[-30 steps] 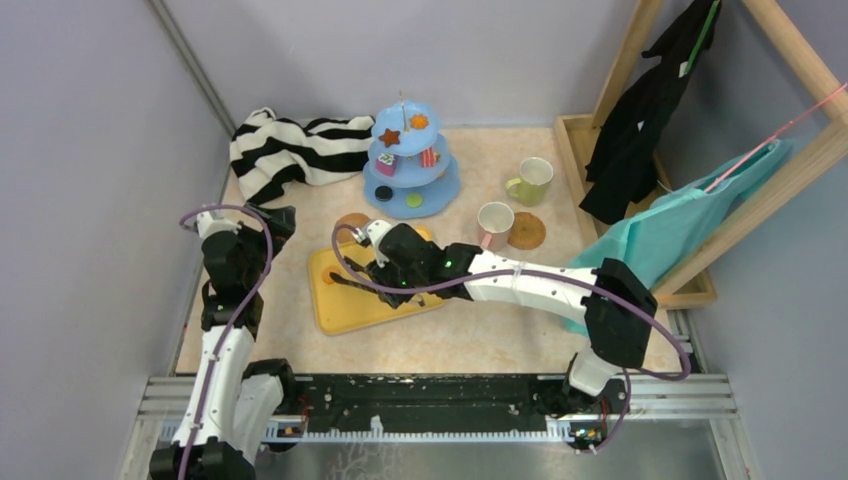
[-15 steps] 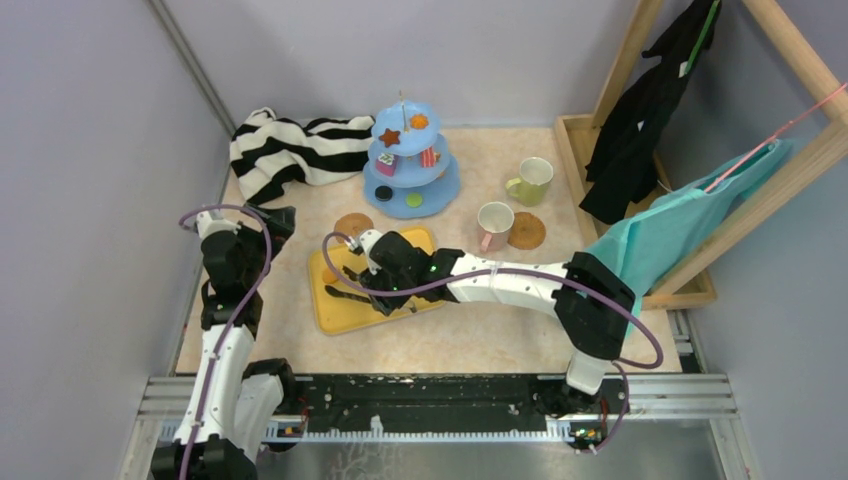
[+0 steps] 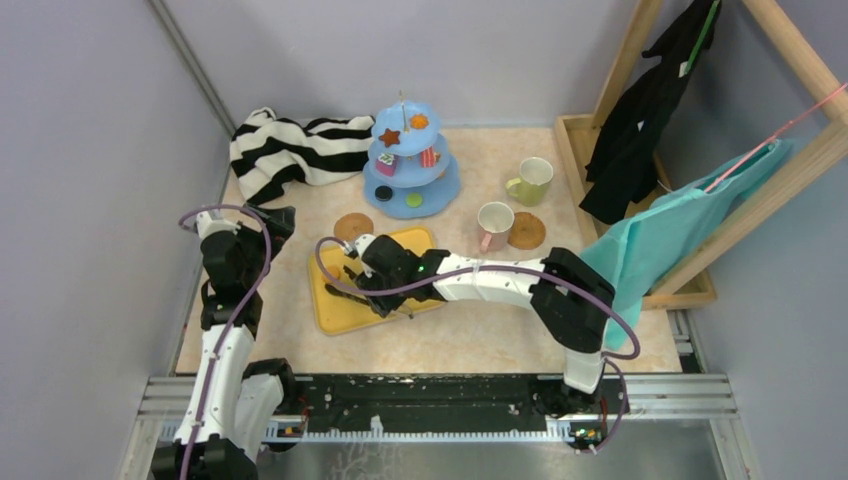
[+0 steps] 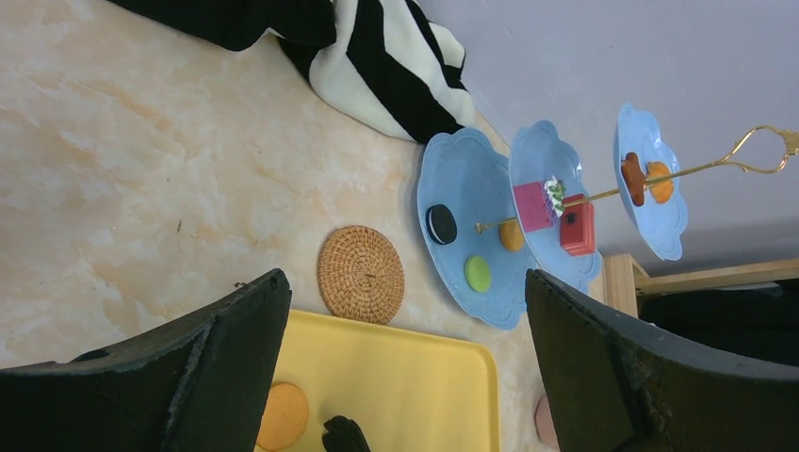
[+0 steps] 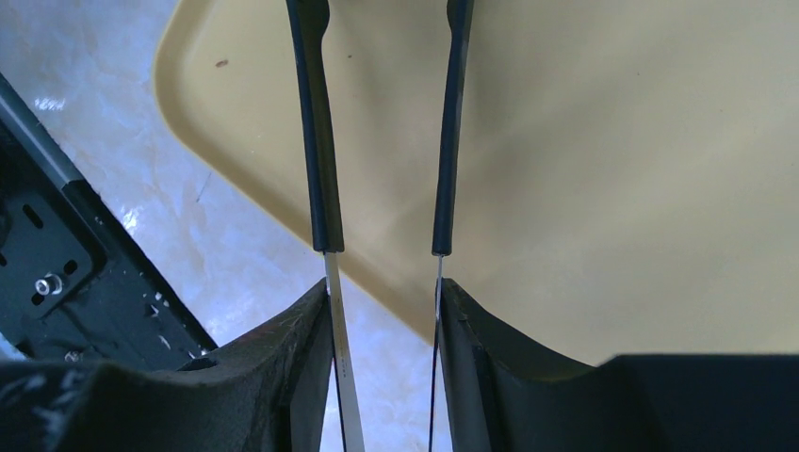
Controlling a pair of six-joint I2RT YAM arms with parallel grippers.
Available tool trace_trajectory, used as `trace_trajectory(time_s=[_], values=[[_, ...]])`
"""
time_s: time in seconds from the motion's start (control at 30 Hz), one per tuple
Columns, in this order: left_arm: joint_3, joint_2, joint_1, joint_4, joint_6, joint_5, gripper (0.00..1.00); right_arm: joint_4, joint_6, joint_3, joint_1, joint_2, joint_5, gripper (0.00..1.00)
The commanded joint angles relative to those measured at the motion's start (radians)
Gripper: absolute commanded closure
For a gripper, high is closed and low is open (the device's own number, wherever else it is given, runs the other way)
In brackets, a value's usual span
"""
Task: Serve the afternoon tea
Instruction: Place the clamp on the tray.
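The light-blue three-tier stand (image 3: 410, 160) stands at the back with several toy cookies and cake slices on it; it also shows in the left wrist view (image 4: 471, 226). My right gripper (image 3: 368, 283) is shut on metal tongs (image 5: 320, 141) with black tips, held low over the yellow tray (image 3: 345, 312). An orange cookie (image 4: 283, 416) lies on the tray beside a tong tip (image 4: 344, 435). One cork coaster (image 3: 353, 226) lies bare behind the tray. The pink-handled cup (image 3: 494, 222) stands next to the other coaster (image 3: 527, 231). The yellow-green cup (image 3: 532, 180) stands behind them. My left gripper (image 3: 270, 222) is open and empty.
The black-and-white striped cloth (image 3: 290, 150) lies at the back left. A wooden rack (image 3: 640, 200) with hanging black and teal clothes stands on the right. Grey walls close the left and back sides.
My right arm has lowered over the tray with the tongs, toward the orange cookie at its left end. The left arm has not moved.
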Motion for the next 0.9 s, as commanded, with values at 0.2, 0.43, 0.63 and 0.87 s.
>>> trace_trajectory(time_s=[0.2, 0.43, 0.63, 0.87], values=[[-0.015, -0.002, 0.009, 0.040, -0.011, 0.018, 0.01, 0.004, -0.023, 0.139, 0.008, 0.074, 0.034, 0.57], [-0.018, -0.004, 0.010, 0.044, -0.015, 0.022, 0.01, -0.023, -0.042, 0.192, 0.000, 0.114, 0.044, 0.57], [-0.021, -0.003, 0.012, 0.048, -0.021, 0.028, 0.01, -0.038, -0.052, 0.225, -0.005, 0.144, 0.049, 0.58], [-0.025, -0.001, 0.013, 0.051, -0.023, 0.030, 0.01, -0.050, -0.055, 0.234, -0.013, 0.156, 0.046, 0.60]])
